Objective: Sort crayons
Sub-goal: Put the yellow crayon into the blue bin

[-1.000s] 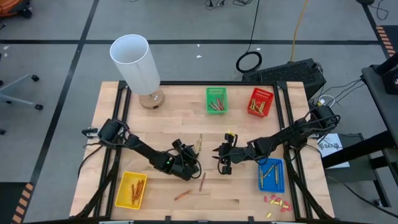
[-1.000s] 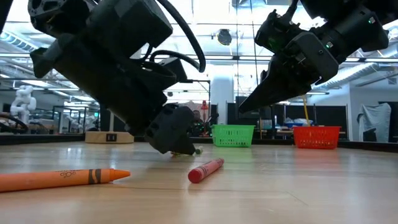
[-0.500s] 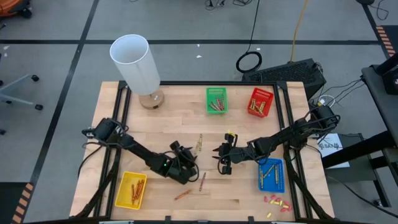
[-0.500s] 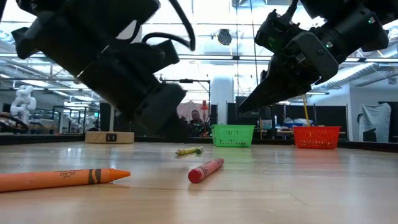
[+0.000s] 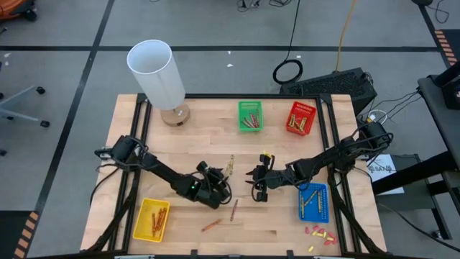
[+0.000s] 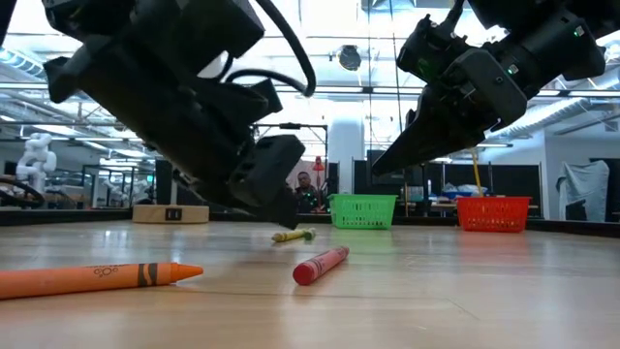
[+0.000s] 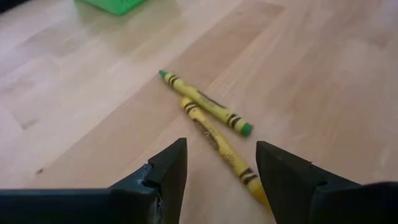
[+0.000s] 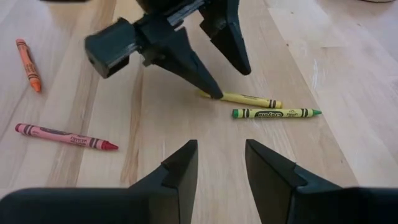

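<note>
Left gripper (image 8: 214, 78): lower than half a second ago, fingers parted, empty, one tip touching the yellow crayon (image 8: 245, 98); right gripper (image 8: 221, 168): unmoved, parted, empty.

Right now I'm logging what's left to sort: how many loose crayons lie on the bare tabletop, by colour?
Yellow crayon: 1
Green crayon: 1
Red crayon: 1
Orange crayon: 1
Total: 4

Two thin olive-yellow wax crayons (image 7: 208, 109) lie flat mid-table, touching at one end. Nearer, a red paper-wrapped crayon (image 6: 321, 265) and an orange crayon (image 6: 97, 278) lie apart, left of it.
</note>
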`<state>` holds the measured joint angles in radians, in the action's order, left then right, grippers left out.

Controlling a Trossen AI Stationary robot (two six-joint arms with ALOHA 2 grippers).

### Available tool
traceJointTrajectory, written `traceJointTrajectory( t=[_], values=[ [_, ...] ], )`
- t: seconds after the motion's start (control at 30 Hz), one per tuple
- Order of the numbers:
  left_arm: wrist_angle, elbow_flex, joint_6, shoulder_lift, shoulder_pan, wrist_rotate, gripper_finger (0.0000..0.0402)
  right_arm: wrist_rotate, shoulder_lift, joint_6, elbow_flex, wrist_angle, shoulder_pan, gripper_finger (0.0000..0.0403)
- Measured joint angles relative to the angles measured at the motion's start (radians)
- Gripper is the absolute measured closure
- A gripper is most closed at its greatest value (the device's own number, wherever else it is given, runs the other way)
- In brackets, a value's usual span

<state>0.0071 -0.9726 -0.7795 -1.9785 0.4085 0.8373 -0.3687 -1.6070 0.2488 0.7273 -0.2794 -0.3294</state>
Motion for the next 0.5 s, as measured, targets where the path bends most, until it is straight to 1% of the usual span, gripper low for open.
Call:
traceJointTrajectory(
  t=[0.27,0.5],
  values=[
    [0.010,0.000,-0.001,0.000,-0.003,-0.049,0.0255,0.000,0.000,0.001,0.000,0.000,0.000,0.0284],
    [0.017,-0.002,0.013,-0.026,-0.030,-0.113,0.0283,0.001,0.000,0.001,0.000,0.000,0.000,0.0284]
  ],
)
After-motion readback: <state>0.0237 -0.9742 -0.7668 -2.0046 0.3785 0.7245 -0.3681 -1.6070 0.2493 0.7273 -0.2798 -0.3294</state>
